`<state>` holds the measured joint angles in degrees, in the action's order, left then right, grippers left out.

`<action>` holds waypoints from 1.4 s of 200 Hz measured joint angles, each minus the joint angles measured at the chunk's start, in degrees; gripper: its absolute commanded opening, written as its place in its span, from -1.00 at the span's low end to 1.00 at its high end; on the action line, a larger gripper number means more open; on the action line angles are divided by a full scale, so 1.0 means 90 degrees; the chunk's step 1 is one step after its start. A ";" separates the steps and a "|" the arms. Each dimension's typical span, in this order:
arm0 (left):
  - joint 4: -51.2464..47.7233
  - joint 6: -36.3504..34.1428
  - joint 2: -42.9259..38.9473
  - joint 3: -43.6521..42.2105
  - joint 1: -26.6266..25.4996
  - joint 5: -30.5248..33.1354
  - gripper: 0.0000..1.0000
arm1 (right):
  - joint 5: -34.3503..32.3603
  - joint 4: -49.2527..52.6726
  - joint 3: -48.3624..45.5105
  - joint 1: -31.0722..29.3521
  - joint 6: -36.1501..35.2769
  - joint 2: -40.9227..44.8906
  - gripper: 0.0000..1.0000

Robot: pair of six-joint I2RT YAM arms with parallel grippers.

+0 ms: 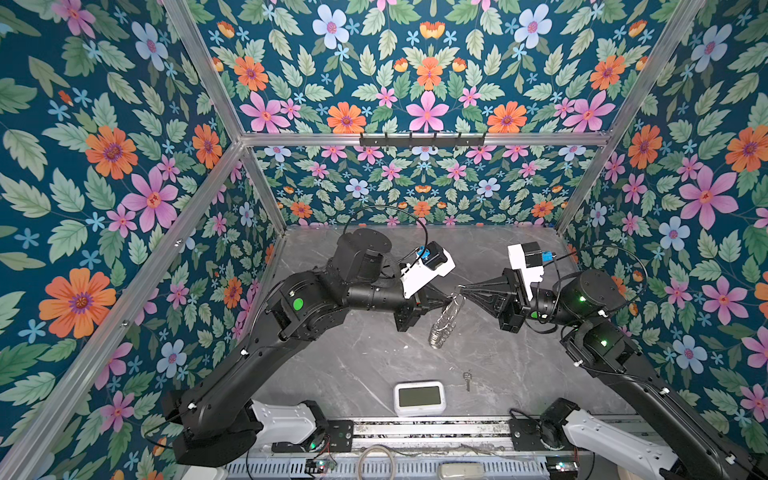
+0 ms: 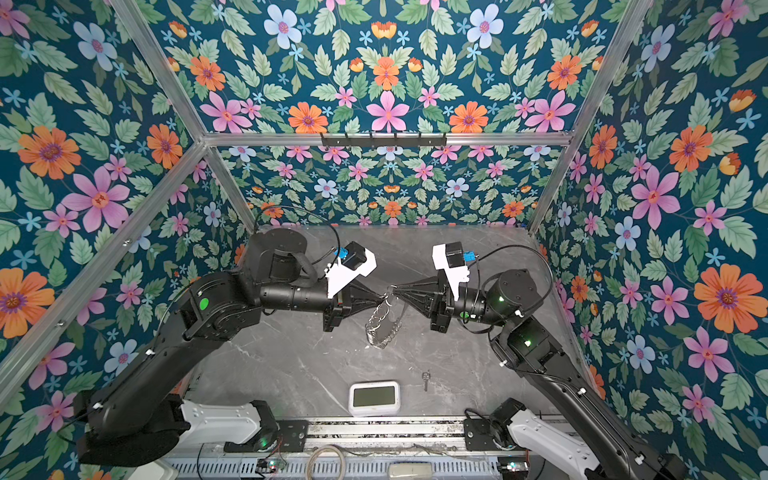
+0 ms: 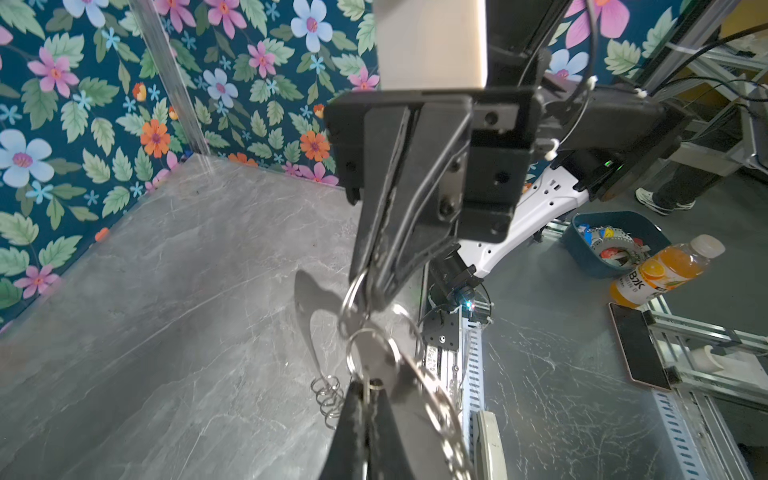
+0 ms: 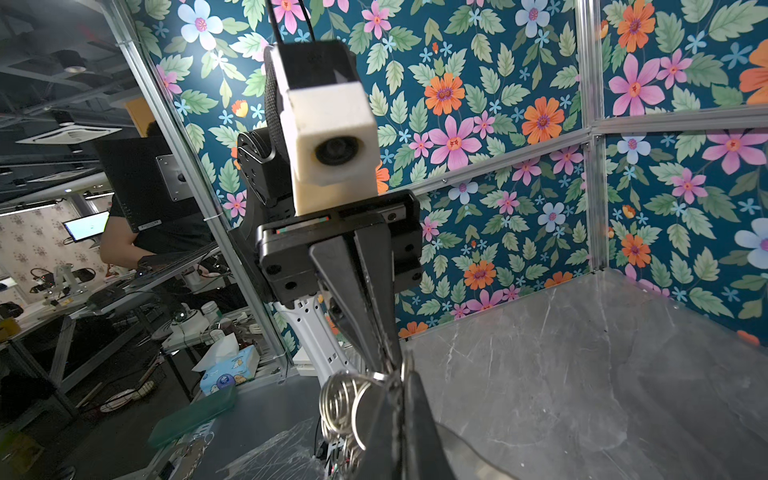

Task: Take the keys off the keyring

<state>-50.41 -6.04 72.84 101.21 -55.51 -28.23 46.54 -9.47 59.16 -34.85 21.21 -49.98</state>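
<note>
My two grippers meet tip to tip above the table's middle, and the keyring (image 1: 444,325) (image 2: 381,327) hangs between them, a chain of small silver rings. The left gripper (image 1: 451,296) (image 2: 384,296) (image 3: 368,384) is shut on a slim metal piece that looks like a key, hooked in a split ring (image 3: 371,351). The right gripper (image 1: 461,287) (image 2: 395,287) (image 4: 397,374) is shut on another ring of the keyring (image 4: 341,402). Another key (image 1: 468,380) (image 2: 425,380) lies loose on the table at the front right.
A white clock (image 1: 419,398) (image 2: 374,398) stands near the table's front edge, left of the loose key. A metal rail (image 1: 432,432) runs along that edge between the arm bases. Floral walls close in the back and both sides. A black hook rail (image 1: 422,140) hangs on the back wall.
</note>
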 measured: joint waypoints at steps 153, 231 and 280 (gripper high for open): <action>0.0896 0.0376 -0.0707 -0.0833 0.0002 0.1324 -1.00 | -0.0454 0.0760 -0.0121 0.0053 -0.0398 0.0117 -1.00; 0.3232 0.1851 -0.1421 -0.5166 0.0627 0.2531 -1.00 | -0.2205 0.1851 -0.1775 0.0170 -0.0423 -0.0034 -1.00; 0.4838 0.2851 -0.1197 -0.6878 0.1717 0.2443 -1.00 | -0.2968 0.1724 -0.2086 0.0182 -0.0080 -0.1341 -1.00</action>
<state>-6.87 19.62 62.06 39.31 -40.05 -6.24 19.84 6.04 40.38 -33.21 20.49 -62.04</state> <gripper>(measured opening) 0.052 0.050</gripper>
